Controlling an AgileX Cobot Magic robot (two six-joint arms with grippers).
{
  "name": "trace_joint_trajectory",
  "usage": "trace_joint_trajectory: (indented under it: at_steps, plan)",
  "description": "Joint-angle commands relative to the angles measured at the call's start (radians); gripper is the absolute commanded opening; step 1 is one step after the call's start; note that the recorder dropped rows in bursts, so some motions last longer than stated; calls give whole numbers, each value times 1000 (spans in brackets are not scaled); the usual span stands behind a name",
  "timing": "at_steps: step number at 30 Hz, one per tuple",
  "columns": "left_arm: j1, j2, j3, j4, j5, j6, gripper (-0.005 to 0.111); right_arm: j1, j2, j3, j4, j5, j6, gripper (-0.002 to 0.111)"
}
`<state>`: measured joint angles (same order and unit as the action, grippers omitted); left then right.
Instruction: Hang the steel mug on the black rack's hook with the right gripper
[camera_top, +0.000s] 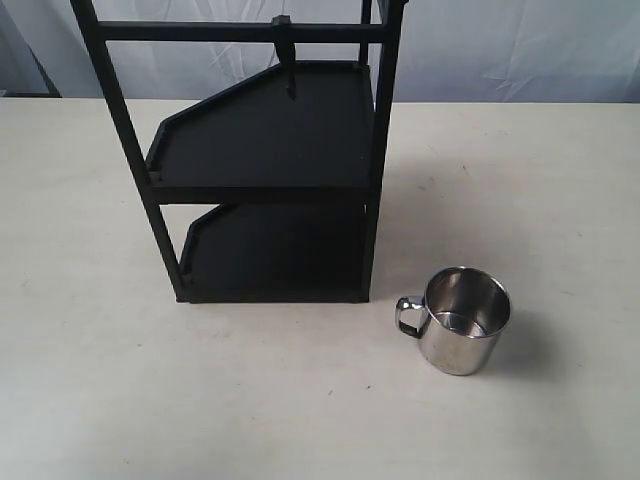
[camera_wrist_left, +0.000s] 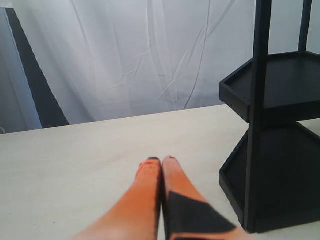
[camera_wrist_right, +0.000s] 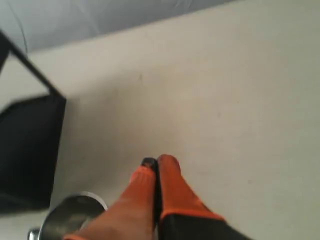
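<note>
Steel mug (camera_top: 463, 320) upright beside black rack (camera_top: 262, 170) — right gripper (camera_wrist_right: 156, 165) seemingly closed.

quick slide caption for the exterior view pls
Steel mug upright on the table, handle toward the black rack; hook empty.

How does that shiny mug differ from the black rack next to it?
The steel mug is small, round and mirror-bright; the black rack is tall, angular and matte. The mug is a closed cup with a loop handle, while the rack is an open frame of thin posts with two flat shelves. The mug stands apart from the rack, near its corner. Both rest upright on the pale table.
</note>
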<state>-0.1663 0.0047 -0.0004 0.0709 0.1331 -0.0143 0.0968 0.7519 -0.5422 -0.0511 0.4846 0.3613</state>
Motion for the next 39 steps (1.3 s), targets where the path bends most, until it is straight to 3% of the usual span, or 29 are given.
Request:
trace_joint_trajectory:
  at_steps: [1, 4, 9, 11, 22, 31, 33, 34, 39]
  plan:
    - [-5, -5, 0, 1, -5, -2, 2, 55, 309, -173, 211, 191, -282, -1]
    - [-5, -5, 0, 1, -5, -2, 2, 77, 462, -245, 220, 199, -282, 13]
    - [-5, -5, 0, 1, -5, -2, 2, 85, 632, -303, 228, 204, -284, 60]
    - [-5, -5, 0, 1, -5, -2, 2, 85, 680, -303, 248, 206, -315, 66]
    - [-5, -5, 0, 1, -5, -2, 2, 85, 850, -301, 408, 190, -486, 33]
    - [-5, -5, 0, 1, -5, -2, 2, 85, 944, -301, 424, 166, -503, 31]
    - [-5, -5, 0, 1, -5, -2, 2, 85, 950, -301, 426, 175, -505, 17]
    - [-5, -5, 0, 1, -5, -2, 2, 85, 950, -301, 426, 189, -508, 0]
    - [-5, -5, 0, 1, -5, -2, 2, 85, 895, -301, 527, 274, -508, -1]
